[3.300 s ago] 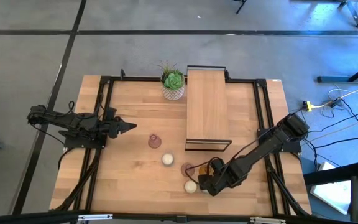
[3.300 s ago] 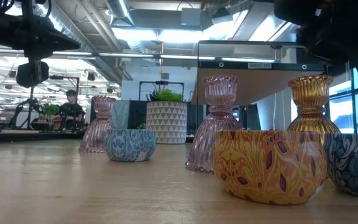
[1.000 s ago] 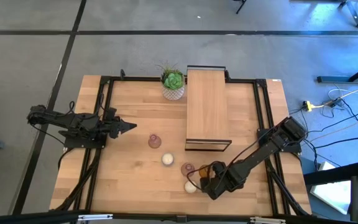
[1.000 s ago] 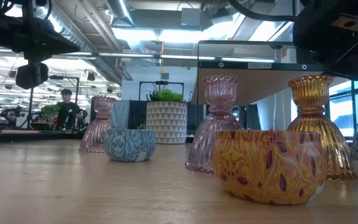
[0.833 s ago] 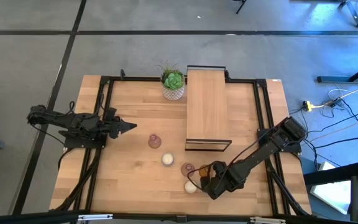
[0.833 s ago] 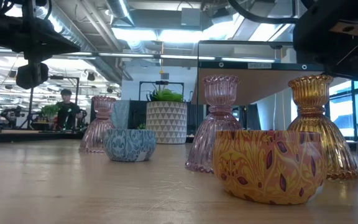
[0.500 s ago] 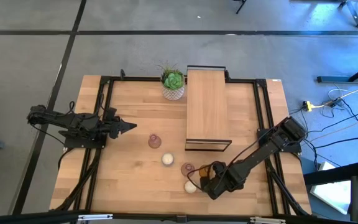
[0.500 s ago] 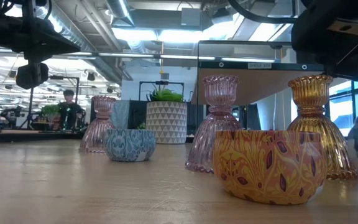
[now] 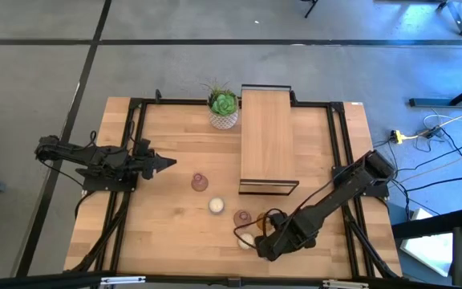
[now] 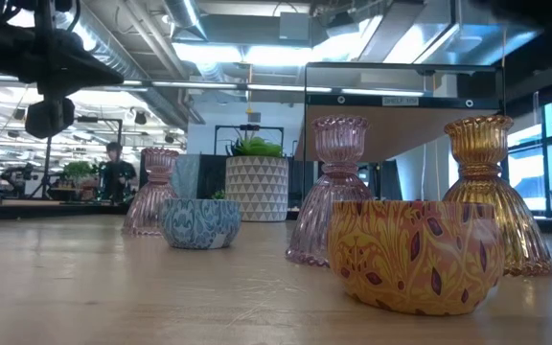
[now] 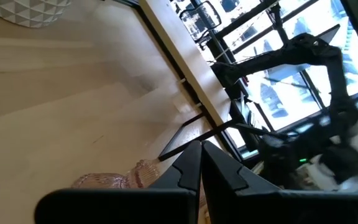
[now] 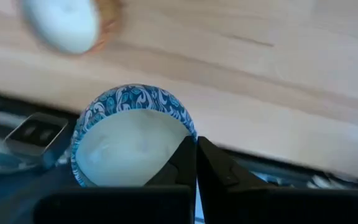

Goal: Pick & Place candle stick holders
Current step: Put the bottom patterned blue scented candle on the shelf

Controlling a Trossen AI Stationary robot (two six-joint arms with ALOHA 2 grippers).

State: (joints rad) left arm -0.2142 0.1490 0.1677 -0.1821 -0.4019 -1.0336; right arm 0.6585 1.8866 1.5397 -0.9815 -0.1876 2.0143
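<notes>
Moved: right gripper point(image 12: 196, 163) has lifted the blue-patterned round holder point(image 12: 132, 134) off the table's near right.
Right grip: pinching that holder's rim.
Left gripper point(image 9: 169, 164): closed, empty, over the left side.

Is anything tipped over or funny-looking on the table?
Nothing is tipped or spilled. The only odd thing: the blue-patterned round holder is pinched by its rim in the right gripper's shut fingers near the table's edge, not standing with the others. The left gripper waits at the table's left.
</notes>
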